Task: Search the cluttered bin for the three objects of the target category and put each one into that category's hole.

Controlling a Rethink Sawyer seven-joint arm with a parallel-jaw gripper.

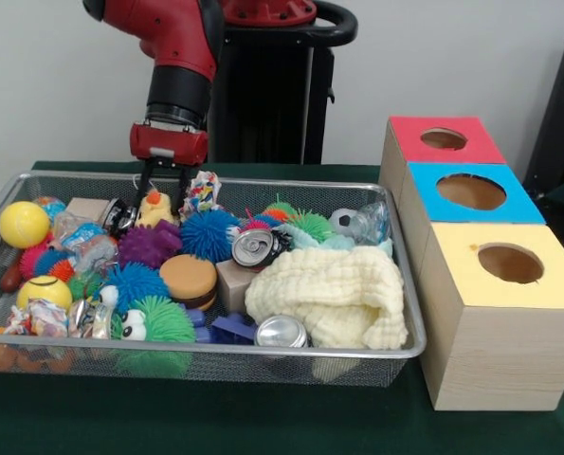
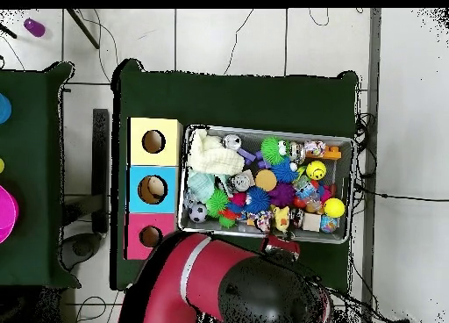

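While the pincer (image 1: 164, 180) hangs at the bin's (image 1: 409, 313) far rim just above the yellow duck toy (image 1: 154, 209), you can tell it is spread open, and nothing shows as carried. You see the bin full and no object at the red (image 1: 444, 139), blue (image 1: 471, 191) or yellow hole (image 1: 510, 263), so judge sorting barely begun. Spiky balls (image 1: 209, 233), cans (image 1: 255, 247) and a cream cloth (image 1: 331, 294) crowd the candidates.

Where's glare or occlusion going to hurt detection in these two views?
Front view: bright specular highlights on the front soda can and the middle soda can; otherwise the light is soft, with no hard shadows in the mesh bin. Overhead view: the red arm covers the bin's edge nearest the base.
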